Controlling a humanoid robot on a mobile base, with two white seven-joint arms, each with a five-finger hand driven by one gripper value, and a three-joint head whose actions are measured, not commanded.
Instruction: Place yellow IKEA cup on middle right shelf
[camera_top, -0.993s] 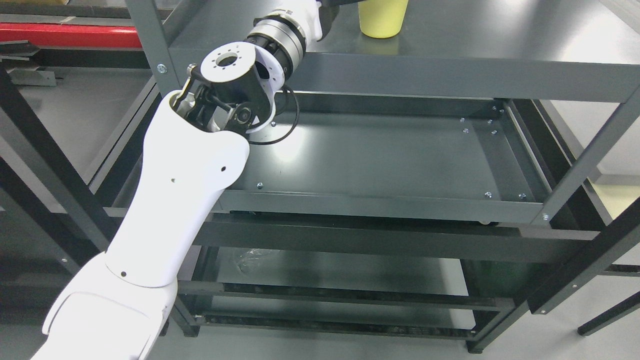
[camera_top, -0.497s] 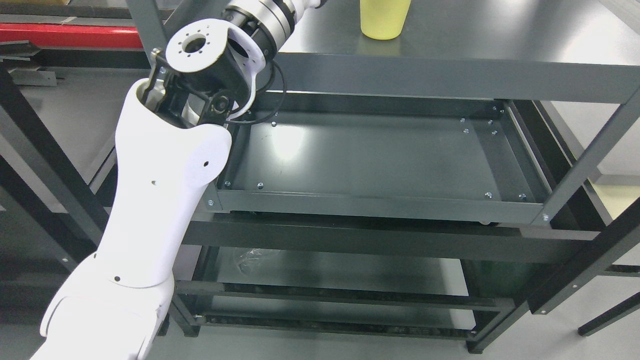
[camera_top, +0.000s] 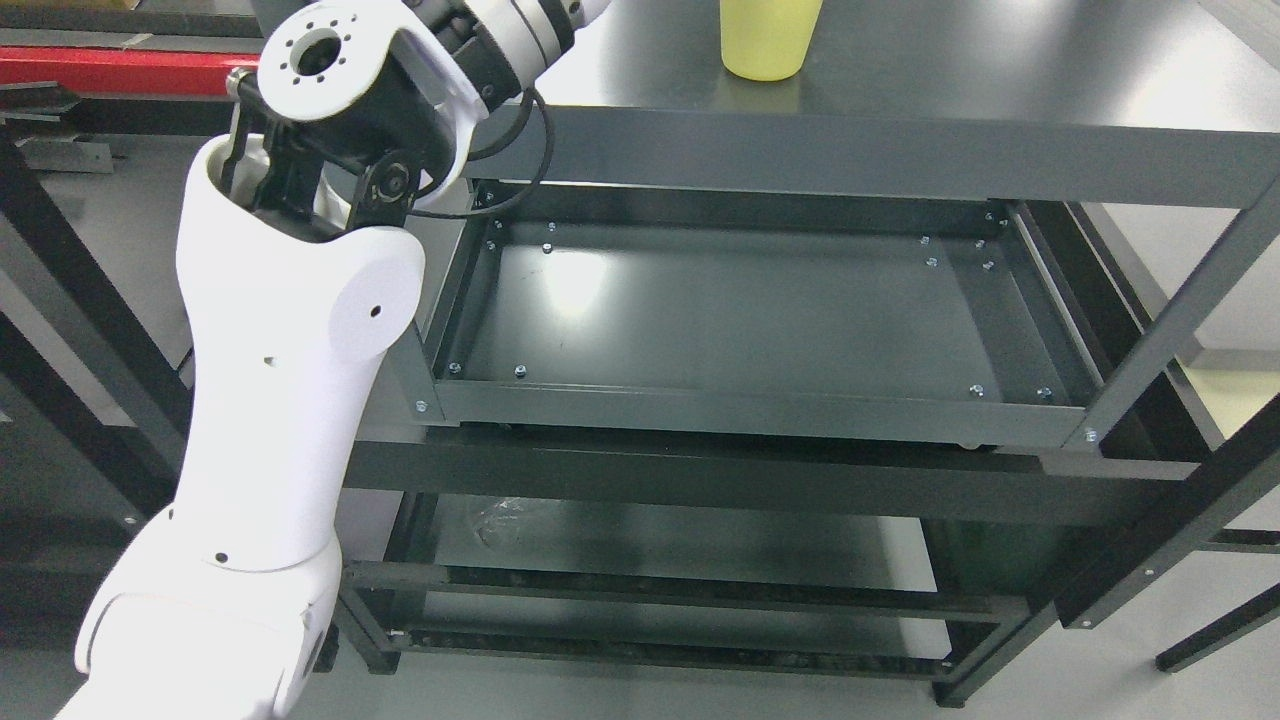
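Observation:
The yellow cup (camera_top: 765, 38) stands upright on the dark grey shelf surface (camera_top: 950, 80) at the top of the picture, its rim cut off by the frame's top edge. My left arm (camera_top: 290, 350) comes in from the lower left and rises past the shelf's left post; its wrist (camera_top: 500, 35) runs out of the top edge, so the hand itself is out of view. Nothing touches the cup. The right arm is not in view.
Below the cup's shelf is a tray-like shelf (camera_top: 740, 400) with a raised rim and screws. A lower shelf (camera_top: 700, 560) lies under it. Slanted black posts (camera_top: 1170, 330) stand at the right. A red bar (camera_top: 110, 70) lies at the upper left.
My left arm has swung left and up, away from the cup; the hand that was beside the cup has left the frame. The cup stays on the shelf.

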